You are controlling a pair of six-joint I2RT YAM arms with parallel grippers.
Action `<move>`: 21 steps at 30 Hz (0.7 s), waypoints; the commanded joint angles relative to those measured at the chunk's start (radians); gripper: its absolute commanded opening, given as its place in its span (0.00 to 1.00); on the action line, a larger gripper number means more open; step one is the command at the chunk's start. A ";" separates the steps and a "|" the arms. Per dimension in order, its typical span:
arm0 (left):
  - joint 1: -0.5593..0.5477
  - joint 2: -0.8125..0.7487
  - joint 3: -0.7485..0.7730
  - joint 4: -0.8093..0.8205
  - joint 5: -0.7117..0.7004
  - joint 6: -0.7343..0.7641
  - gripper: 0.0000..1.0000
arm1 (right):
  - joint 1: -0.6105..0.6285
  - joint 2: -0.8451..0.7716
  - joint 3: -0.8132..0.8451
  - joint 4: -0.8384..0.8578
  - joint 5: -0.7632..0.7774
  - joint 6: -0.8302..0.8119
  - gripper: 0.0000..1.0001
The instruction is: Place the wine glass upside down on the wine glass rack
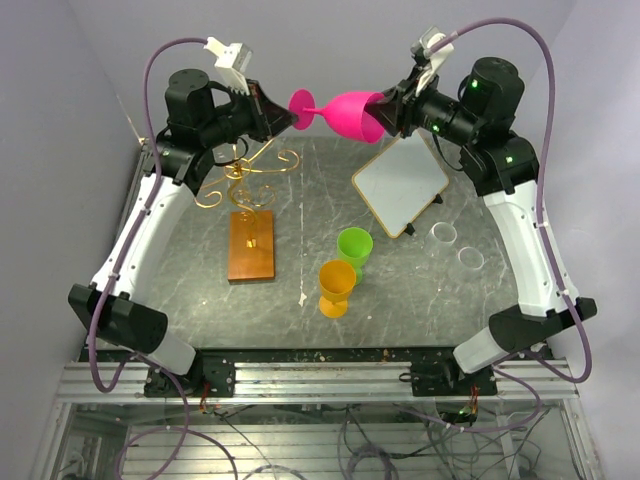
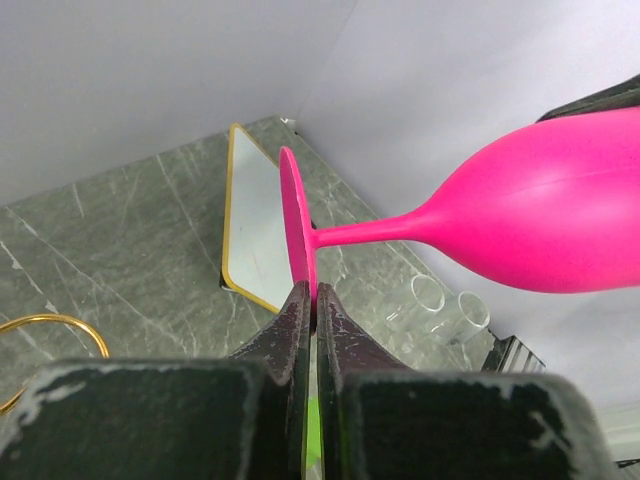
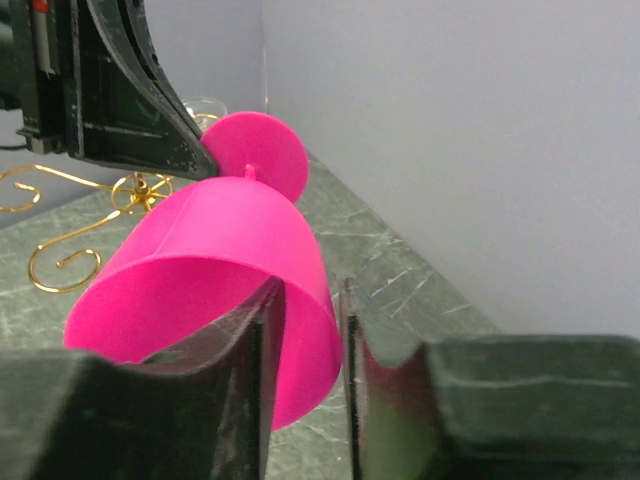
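Note:
A pink wine glass (image 1: pixel 345 113) hangs on its side high over the back of the table, between both arms. My left gripper (image 1: pixel 283 115) is shut on the edge of its round foot (image 2: pixel 296 225), with the stem and bowl (image 2: pixel 540 215) stretching away to the right. My right gripper (image 3: pixel 308 290) straddles the bowl's rim (image 3: pixel 230 240), one finger inside and one outside. Its jaws stand apart, wider than the thin wall. The rack (image 1: pixel 245 170), gold curled wire on a wooden base (image 1: pixel 251 245), stands below the left gripper.
A green cup (image 1: pixel 354 245) and an orange goblet (image 1: pixel 336 285) stand mid-table. A framed white board (image 1: pixel 400 185) lies below the right gripper, with two clear glass rings (image 1: pixel 444 233) to its right. Grey walls close in behind.

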 commanded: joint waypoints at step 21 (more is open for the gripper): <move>0.091 -0.170 0.183 -0.237 -0.406 0.502 0.07 | -0.040 -0.121 0.029 -0.105 0.137 -0.142 0.71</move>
